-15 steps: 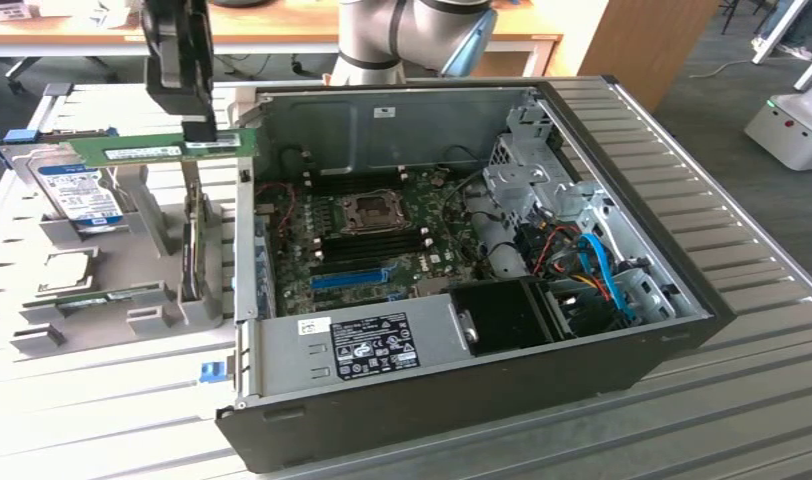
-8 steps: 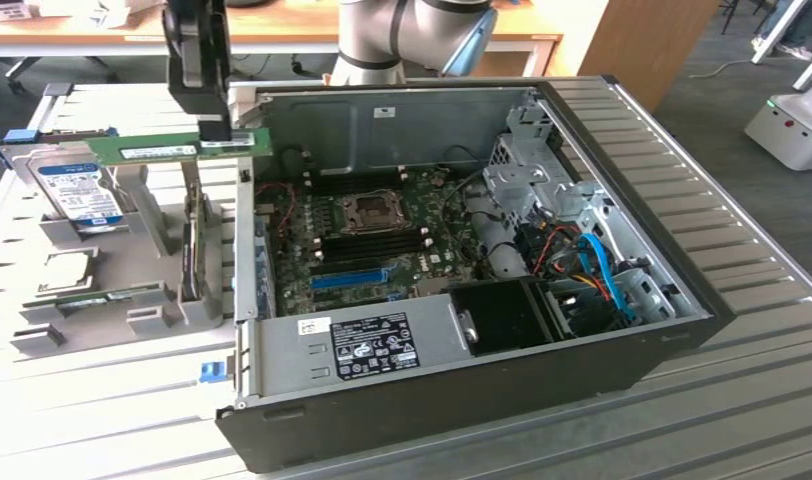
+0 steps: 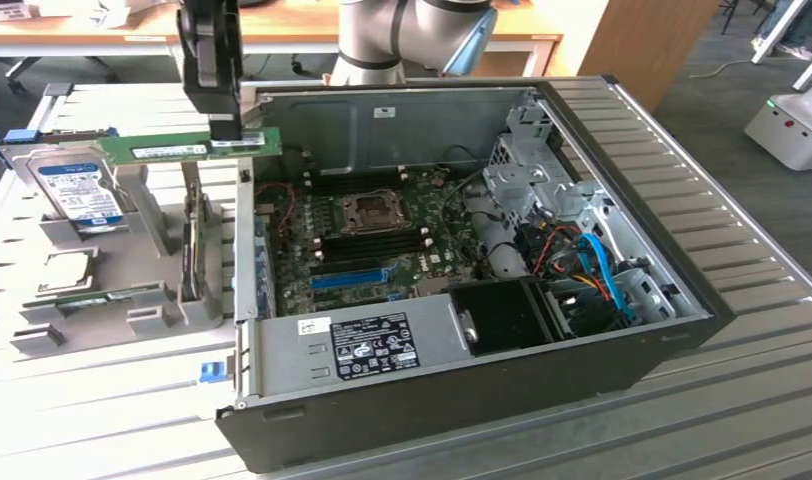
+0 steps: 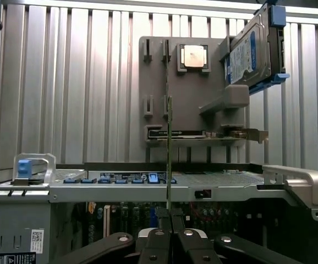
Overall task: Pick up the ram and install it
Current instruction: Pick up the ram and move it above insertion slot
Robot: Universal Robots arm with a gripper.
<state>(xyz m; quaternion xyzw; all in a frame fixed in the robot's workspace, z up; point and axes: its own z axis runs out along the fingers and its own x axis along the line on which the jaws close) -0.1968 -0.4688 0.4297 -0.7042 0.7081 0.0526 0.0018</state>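
Arm: one Universal Robots arm, reaching down at the exterior view's left of an open computer case (image 3: 420, 125).
Gripper: one gripper (image 3: 227, 140), its fingers pinched almost together on the ram, gripping the stick near one end.
Ram: two green rams (image 3: 166, 150), one in the grey holder and one held level in the air above the case's rim at the exterior view's left. Most of its length reaches out over the grey holder (image 3: 139, 320), and it is clear of the motherboard (image 3: 379, 240). The wrist view shows it edge-on, a thin strip (image 4: 169, 154) rising from the fingertips.
Case: one, lying on its side with the panel off on a slatted metal table (image 3: 726, 400).
Motherboard: one, with one blue slot (image 3: 346, 278) showing.
Hard drive: one blue-labelled drive (image 3: 79, 190), propped in the holder.
Processor: one square silver chip (image 4: 193, 56), seated flat in the holder.
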